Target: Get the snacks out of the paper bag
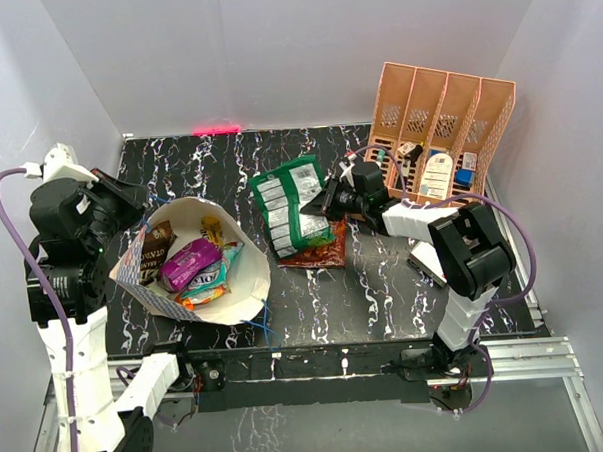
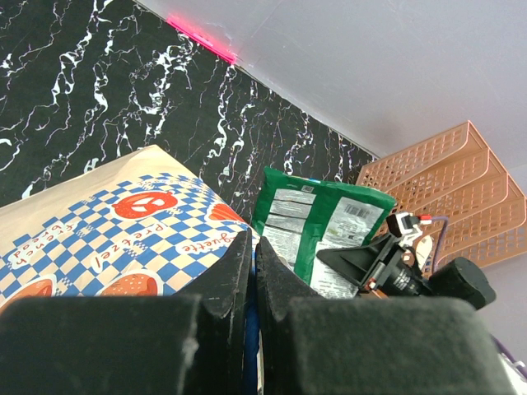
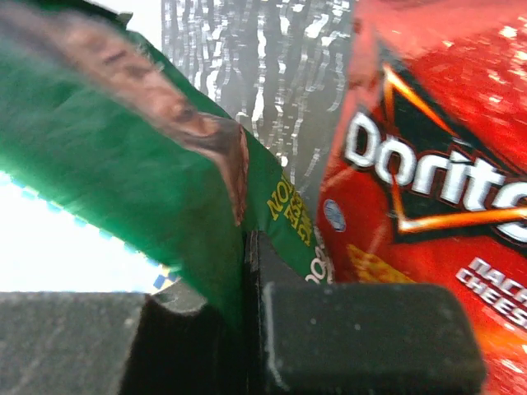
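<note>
Green packet (image 1: 293, 208) in right fingers (image 3: 370, 337) half-hides red chip bag (image 1: 319, 255); close-up blurred.

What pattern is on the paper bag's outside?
The bag is blue-and-white checked with red-orange logos; best in left wrist view.

So the large cream paper bag with the blue-and-white checked outside (image 1: 246, 278) sits toward the front-left corner of the black marbled table (image 1: 384, 282), mouth facing up. Inside it, a purple glossy packet (image 1: 190, 261) is in the middle, with a dark brown glossy wrapper (image 1: 157, 247) on its left and a teal glossy wrapper (image 1: 214, 277) just right of it. Mid-table, right of the bag, a green glossy packet (image 1: 293, 206) sits over a red-brown glossy chip bag (image 1: 318, 253), which pokes out on the front side. The salmon-orange slotted plastic file rack (image 1: 442, 110) stands at the back-right corner, well apart from the bag.
</note>
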`<state>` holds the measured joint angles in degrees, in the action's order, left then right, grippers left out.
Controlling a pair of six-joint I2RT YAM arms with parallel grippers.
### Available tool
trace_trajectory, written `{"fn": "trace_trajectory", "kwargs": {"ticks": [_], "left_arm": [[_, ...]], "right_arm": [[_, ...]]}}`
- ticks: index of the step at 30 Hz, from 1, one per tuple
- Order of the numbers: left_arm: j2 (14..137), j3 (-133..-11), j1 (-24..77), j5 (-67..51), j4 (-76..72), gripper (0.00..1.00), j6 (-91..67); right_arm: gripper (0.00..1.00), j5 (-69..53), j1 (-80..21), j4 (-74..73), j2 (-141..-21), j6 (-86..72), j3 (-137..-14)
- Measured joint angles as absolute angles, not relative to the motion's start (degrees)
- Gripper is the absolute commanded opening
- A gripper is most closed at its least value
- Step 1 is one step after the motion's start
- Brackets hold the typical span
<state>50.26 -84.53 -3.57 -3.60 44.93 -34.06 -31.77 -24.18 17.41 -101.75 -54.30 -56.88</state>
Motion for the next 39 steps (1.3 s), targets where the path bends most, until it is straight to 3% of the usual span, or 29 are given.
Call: {"fn": "trace_trajectory", "kwargs": {"ticks": [7, 28, 39], "left_arm": [[51.22, -85.10, -3.11, -3.60, 44.99, 0.00, -34.09], [48.62, -85.23, -2.83, -5.56, 48.14, 0.00, -35.90], [41.12, -74.37, -2.11, -11.55, 43.75, 0.00, -36.10]], "right_arm": [[0.16, -26.87, -23.57, 15.42, -102.50, -52.77, -55.27], [0.66, -17.67, -22.39, 0.27, -97.80, -30.87, -54.02], [0.69, -14.44, -22.46, -3.03, -90.19, -25.93, -47.51]]}}
